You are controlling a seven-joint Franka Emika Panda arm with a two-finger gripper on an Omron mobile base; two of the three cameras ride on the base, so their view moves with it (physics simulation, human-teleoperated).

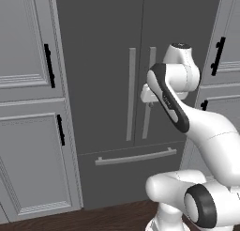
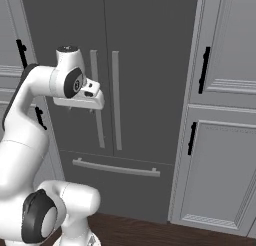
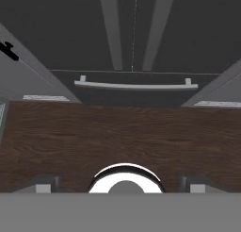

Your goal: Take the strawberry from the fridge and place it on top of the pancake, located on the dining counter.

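Note:
The fridge [image 1: 103,61] stands straight ahead, tall and dark grey, with both doors shut. Its two pale vertical bar handles [image 2: 116,100] run side by side at the middle seam. Below them is a drawer with a horizontal bar handle [image 3: 135,86]. My gripper [image 2: 82,106] hangs in front of the handles at mid-door height, touching nothing. In the hand view its fingertips [image 3: 44,184] sit far apart, open and empty, looking down at the floor and the drawer. The strawberry is hidden behind the shut doors. The pancake and dining counter are out of view.
Pale grey panelled cupboards [image 1: 28,131] with black handles flank the fridge on the left, and more cupboards [image 2: 225,140] on the right. Dark wood floor [image 3: 117,132] lies between my base and the fridge.

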